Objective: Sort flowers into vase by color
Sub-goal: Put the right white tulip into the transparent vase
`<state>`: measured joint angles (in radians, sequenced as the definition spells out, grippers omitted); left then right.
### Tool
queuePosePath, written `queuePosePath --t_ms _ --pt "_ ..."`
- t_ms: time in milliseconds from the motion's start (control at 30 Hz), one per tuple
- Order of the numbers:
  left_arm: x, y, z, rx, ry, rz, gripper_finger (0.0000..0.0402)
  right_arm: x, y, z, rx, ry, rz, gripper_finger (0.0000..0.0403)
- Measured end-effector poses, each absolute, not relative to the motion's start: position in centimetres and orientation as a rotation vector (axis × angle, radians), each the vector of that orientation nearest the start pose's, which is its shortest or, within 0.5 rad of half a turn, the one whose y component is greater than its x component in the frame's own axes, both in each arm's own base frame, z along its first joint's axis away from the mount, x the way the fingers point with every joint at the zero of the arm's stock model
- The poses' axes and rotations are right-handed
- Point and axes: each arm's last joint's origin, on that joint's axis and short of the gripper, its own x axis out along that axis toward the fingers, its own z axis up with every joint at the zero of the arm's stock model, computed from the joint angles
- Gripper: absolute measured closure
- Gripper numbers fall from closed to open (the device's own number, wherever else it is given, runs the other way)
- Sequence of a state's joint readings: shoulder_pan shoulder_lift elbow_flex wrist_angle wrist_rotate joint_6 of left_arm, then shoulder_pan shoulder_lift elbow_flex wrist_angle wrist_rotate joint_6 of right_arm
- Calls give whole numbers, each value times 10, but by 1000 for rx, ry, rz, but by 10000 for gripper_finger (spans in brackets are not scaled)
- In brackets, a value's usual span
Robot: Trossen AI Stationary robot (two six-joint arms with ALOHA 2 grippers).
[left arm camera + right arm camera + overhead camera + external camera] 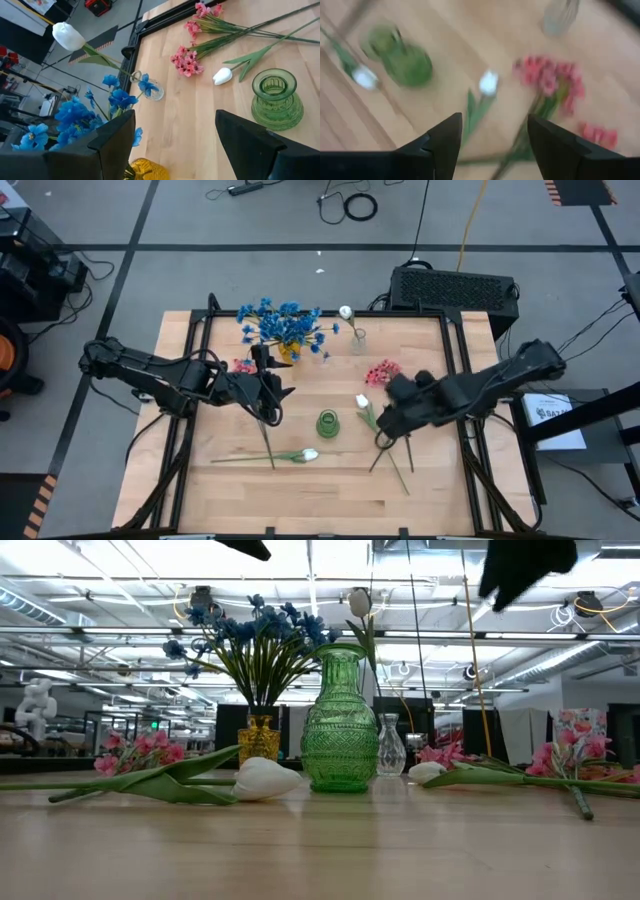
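From above, the left gripper (272,385) is hovering just below the blue flowers (283,325); the right gripper (392,412) is hanging beside a white bud (362,402). Wrist views: both are spreading empty fingers; pink flowers (552,75) are lying ahead.

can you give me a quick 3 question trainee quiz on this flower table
1. True or false: the ribbed green glass vase holds pink flowers.
2. Which vessel holds the clustered blue flowers? A) small clear glass vase B) amber yellow glass vase C) green vase
3. Fill in: the white tulip-like bud nearest the table's front edge lies ___ on the wood.

Key: 1 false, it is empty; 2 B; 3 flat.
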<state>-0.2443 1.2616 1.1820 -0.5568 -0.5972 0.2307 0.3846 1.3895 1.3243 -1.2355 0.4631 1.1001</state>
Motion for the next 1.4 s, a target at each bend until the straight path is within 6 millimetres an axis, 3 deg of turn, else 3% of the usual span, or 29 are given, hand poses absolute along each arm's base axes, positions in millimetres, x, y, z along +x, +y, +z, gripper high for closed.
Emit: queuePosePath --t_ms 233,400,667,1400 --pt "258 -48 340 444 625 286 121 267 99 268 417 1188 -688 186" --pt "257 -47 338 400 638 301 121 287 107 232 377 1247 -766 186" --pt "251 -46 332 342 706 326 121 304 116 191 438 1256 -910 186" --pt "251 -46 332 322 706 334 121 314 123 149 414 1322 -979 186"
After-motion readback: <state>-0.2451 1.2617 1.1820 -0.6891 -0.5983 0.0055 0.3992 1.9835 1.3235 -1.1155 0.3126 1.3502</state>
